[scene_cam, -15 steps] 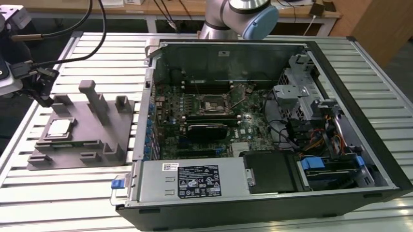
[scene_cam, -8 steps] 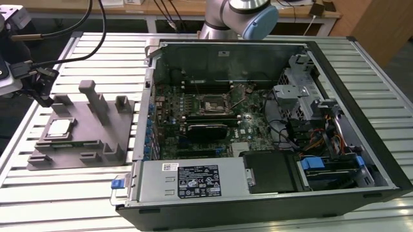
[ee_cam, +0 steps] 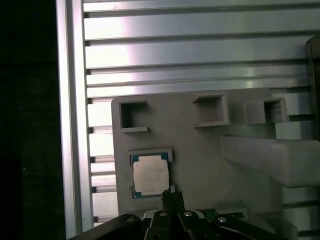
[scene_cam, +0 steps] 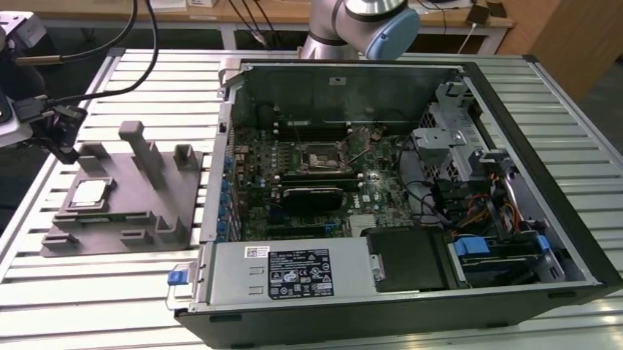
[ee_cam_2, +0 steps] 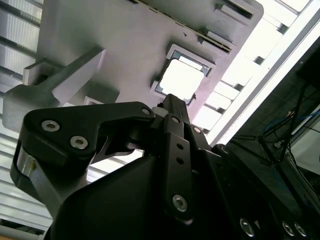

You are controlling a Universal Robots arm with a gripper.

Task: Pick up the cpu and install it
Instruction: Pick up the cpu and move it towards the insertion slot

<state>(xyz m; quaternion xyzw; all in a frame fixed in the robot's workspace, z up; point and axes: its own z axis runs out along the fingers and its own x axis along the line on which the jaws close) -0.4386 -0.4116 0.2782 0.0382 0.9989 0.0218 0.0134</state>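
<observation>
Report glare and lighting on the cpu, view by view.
Second wrist view: glare blows the top of the cpu out to near white, and the slatted table beyond the grey tray is overexposed too. First wrist view: the cpu is bright but its rim reads clearly; a glare band crosses the slatted table. Exterior view: even light, the cpu only mildly reflective.

Arm [scene_cam: 362,22] in sight at the far side: a silver tube rising, a pale blue cap on the side of its joint. Over at the exterior view's upper left, the tool [scene_cam: 66,149] hangs pointing straight down. In both wrist views the tool [ee_cam_2: 171,104] [ee_cam: 172,196] shows black linkages studded with screw heads, spread wide at the body and narrowing forward, fingers drawn together at the tip with nothing between them.
</observation>
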